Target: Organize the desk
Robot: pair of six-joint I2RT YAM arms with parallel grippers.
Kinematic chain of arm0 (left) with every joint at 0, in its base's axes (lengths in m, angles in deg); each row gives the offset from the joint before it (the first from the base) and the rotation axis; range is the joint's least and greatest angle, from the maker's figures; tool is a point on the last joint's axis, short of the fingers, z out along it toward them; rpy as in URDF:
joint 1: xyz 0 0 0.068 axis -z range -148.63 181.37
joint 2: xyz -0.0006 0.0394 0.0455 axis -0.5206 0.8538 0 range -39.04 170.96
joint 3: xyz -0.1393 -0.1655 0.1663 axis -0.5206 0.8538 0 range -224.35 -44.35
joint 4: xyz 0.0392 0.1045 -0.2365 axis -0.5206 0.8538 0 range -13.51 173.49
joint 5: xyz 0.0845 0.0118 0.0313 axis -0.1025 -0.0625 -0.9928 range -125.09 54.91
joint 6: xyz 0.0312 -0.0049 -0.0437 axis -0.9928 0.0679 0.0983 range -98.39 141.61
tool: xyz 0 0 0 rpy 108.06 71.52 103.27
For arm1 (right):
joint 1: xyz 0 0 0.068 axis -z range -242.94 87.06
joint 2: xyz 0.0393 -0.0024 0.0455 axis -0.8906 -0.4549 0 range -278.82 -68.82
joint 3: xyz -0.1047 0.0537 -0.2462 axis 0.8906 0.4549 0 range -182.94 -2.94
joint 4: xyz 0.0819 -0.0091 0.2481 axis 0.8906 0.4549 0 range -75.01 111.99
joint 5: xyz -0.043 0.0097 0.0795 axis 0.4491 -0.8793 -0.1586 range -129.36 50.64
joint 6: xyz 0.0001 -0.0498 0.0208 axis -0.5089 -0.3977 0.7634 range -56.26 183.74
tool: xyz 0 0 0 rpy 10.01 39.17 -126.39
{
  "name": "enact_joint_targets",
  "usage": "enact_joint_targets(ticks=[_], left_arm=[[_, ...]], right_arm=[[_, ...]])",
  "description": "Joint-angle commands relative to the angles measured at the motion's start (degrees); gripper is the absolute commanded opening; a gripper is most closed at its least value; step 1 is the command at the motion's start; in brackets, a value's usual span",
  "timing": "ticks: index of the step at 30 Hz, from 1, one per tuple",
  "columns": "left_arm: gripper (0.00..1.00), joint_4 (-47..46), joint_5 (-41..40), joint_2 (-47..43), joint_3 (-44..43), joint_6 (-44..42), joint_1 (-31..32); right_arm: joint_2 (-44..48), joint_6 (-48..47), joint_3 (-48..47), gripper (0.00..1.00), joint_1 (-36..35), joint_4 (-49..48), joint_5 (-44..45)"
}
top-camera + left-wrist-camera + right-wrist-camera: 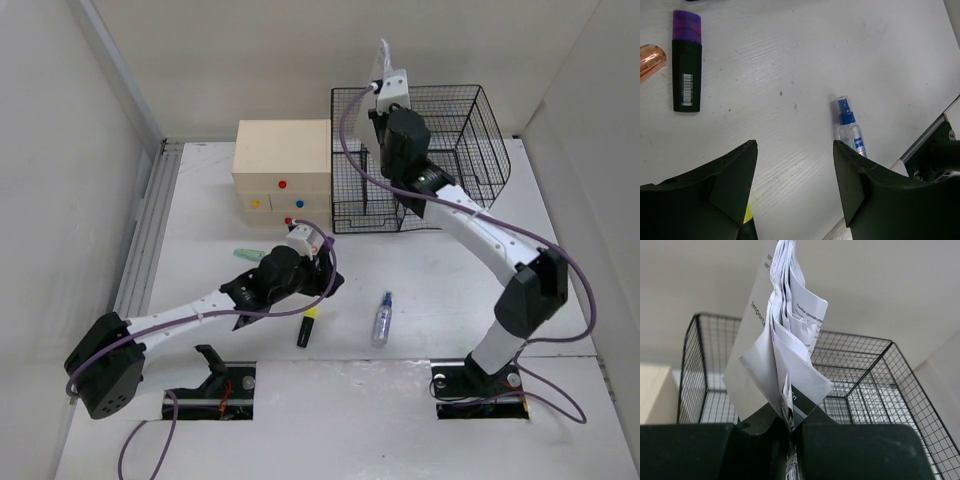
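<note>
The white desk (450, 280) carries a clear spray bottle with a blue top (381, 320) and a black highlighter with a yellow cap (307, 328). My left gripper (318, 280) hovers open and empty just above the desk (790, 60). In the left wrist view the gripper (795, 165) has the spray bottle (850, 127) by its right finger and the yellow cap (747, 212) under its left finger. My right gripper (385, 85) is shut on a bundle of folded white papers (384, 55), held high over the black wire basket (420, 155). The right wrist view shows the papers (785, 345) standing up from the shut gripper (790, 422).
A beige wooden drawer box (283, 170) with coloured knobs stands left of the basket (865, 385). A green item (247, 253) lies by the left arm. The left wrist view shows a purple-capped black highlighter (686, 60) and an orange item (649, 57).
</note>
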Motion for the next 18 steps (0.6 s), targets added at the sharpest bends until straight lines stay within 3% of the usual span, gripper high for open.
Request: enact_joint_targets(ticks=[1, 13, 18], left_arm=[[0.59, 1.2, -1.4, -2.9, -1.6, 0.9, 0.5], [0.59, 3.4, -3.0, -6.0, -1.6, 1.5, 1.0], [0.59, 3.4, -3.0, -6.0, -1.6, 1.5, 1.0]], right_arm=[[-4.3, -3.1, -8.3, 0.0, -0.5, -13.9, 15.0], [-8.0, -9.8, -10.7, 0.0, -1.0, -27.4, 18.3], [-6.7, -10.4, -10.7, 0.0, -1.6, -28.0, 18.3]])
